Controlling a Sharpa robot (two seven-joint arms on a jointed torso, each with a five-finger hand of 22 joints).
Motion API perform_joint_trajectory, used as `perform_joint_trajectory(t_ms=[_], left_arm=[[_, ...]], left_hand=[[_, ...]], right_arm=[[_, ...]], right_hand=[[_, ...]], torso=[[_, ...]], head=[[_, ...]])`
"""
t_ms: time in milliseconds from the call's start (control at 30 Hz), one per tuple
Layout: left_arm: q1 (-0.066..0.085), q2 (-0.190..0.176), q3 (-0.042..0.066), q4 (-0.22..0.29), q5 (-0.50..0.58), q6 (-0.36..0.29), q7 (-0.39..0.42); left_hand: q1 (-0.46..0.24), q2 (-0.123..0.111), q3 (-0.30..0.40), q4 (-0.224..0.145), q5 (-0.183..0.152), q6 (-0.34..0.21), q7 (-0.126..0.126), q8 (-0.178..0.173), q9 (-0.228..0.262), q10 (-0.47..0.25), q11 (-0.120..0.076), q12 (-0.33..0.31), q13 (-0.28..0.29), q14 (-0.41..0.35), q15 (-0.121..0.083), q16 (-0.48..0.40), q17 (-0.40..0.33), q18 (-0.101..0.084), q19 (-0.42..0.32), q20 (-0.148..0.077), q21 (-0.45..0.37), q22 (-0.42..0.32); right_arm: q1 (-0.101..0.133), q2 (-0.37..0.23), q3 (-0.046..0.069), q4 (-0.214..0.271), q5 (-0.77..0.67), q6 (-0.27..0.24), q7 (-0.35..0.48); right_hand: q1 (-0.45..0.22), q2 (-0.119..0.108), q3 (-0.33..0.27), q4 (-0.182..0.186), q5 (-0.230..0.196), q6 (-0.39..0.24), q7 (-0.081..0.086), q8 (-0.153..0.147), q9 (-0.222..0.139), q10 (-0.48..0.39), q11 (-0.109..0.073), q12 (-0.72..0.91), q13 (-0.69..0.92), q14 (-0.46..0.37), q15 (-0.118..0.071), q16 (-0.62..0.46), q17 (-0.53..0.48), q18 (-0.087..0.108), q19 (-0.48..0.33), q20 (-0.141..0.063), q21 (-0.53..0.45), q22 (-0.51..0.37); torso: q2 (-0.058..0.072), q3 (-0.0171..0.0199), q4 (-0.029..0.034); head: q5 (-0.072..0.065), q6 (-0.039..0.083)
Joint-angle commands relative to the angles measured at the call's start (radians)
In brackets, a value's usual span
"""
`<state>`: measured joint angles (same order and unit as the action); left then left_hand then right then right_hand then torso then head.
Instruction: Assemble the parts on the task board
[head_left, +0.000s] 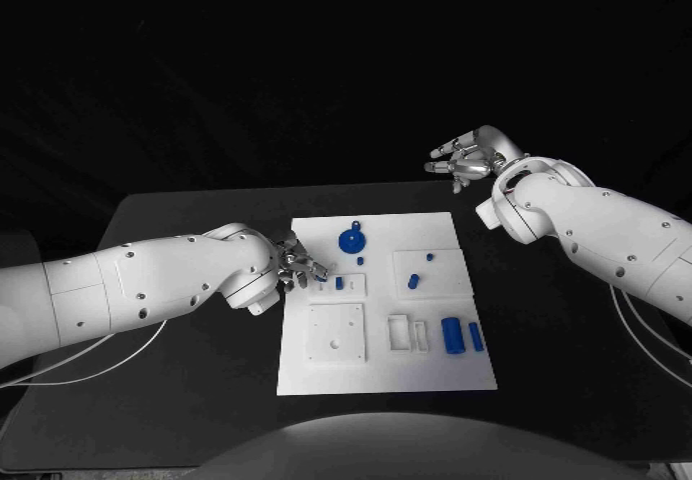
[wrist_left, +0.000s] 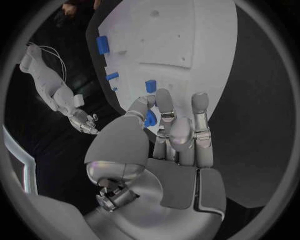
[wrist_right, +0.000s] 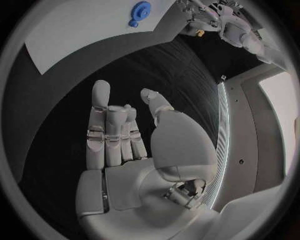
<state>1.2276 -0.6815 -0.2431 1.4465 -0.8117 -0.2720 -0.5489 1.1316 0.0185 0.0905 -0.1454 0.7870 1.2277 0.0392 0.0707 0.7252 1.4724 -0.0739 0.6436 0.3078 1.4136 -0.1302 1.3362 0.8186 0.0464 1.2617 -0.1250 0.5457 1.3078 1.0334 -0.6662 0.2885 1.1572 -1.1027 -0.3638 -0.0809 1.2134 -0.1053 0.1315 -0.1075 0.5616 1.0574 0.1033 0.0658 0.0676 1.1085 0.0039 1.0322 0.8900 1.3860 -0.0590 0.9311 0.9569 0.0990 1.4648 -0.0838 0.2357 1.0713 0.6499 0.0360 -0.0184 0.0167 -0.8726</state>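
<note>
The white task board (head_left: 389, 375) lies mid-table. My left hand (head_left: 299, 265) is at the board's left edge. In the left wrist view its thumb and a finger pinch a small blue part (wrist_left: 150, 119) just above the board (wrist_left: 187, 45). Another small blue part (wrist_left: 150, 86) stands on the board just past the fingertips. A round blue part (head_left: 352, 240) sits near the far edge and is also seen in the right wrist view (wrist_right: 139, 11). Two blue cylinders (head_left: 453, 335) lie at the near right. My right hand (head_left: 464, 160) hangs raised beyond the table's far right corner, fingers apart, holding nothing (wrist_right: 119, 135).
White raised blocks (head_left: 336, 335) and a slotted frame (head_left: 408, 333) stand on the board's near half. More small blue parts (head_left: 414, 281) sit in a square block right of centre. Black table (head_left: 188, 230) surrounds the board on all sides.
</note>
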Motion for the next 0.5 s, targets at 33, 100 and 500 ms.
perform_joint_trajectory(t_ms=[33,100,500], left_arm=[[-0.003,0.004,0.001,-0.003,-0.018,0.03,-0.011],[-0.005,0.004,0.001,-0.004,-0.019,0.032,-0.012],[-0.013,0.005,0.001,-0.005,-0.037,0.048,-0.016]], left_hand=[[0.001,0.011,0.045,-0.048,0.007,0.091,-0.078,0.005,0.285,0.043,-0.012,0.005,-0.001,0.002,0.0,-0.005,0.0,0.015,0.003,0.006,0.004,0.018],[-0.003,0.013,0.045,-0.05,0.007,0.091,-0.078,0.005,0.286,0.043,-0.012,0.004,-0.002,0.002,0.0,-0.006,0.001,0.015,0.002,0.007,0.004,0.018],[-0.004,0.014,0.046,-0.053,0.007,0.09,-0.077,0.005,0.287,0.043,-0.012,0.005,-0.002,0.002,0.0,-0.006,0.002,0.016,0.002,0.008,0.005,0.018]], right_arm=[[-0.001,0.0,0.001,0.001,-0.006,0.012,0.005],[-0.001,0.0,0.001,0.002,-0.006,0.012,0.005],[-0.001,0.001,0.001,0.001,-0.006,0.013,0.005]], right_hand=[[-0.01,0.001,0.005,0.0,0.006,-0.002,0.001,-0.003,-0.001,-0.005,-0.003,-0.006,-0.001,-0.001,-0.006,-0.004,-0.001,0.007,0.034,-0.001,0.002,-0.001],[-0.01,0.001,0.005,0.0,0.006,-0.002,0.001,-0.003,-0.001,-0.005,-0.003,-0.006,-0.001,-0.001,-0.006,-0.004,-0.001,0.007,0.034,-0.001,0.002,-0.001],[-0.01,0.001,0.005,0.0,0.006,-0.002,0.001,-0.003,-0.001,-0.005,-0.003,-0.006,-0.001,-0.001,-0.006,-0.004,-0.001,0.007,0.034,-0.001,0.002,-0.001]], torso=[[0.0,0.0001,0.0009],[0.0,0.0,0.0006],[0.0,0.0005,0.0006]], head=[[0.001,0.0],[0.001,0.0],[0.0,0.0]])
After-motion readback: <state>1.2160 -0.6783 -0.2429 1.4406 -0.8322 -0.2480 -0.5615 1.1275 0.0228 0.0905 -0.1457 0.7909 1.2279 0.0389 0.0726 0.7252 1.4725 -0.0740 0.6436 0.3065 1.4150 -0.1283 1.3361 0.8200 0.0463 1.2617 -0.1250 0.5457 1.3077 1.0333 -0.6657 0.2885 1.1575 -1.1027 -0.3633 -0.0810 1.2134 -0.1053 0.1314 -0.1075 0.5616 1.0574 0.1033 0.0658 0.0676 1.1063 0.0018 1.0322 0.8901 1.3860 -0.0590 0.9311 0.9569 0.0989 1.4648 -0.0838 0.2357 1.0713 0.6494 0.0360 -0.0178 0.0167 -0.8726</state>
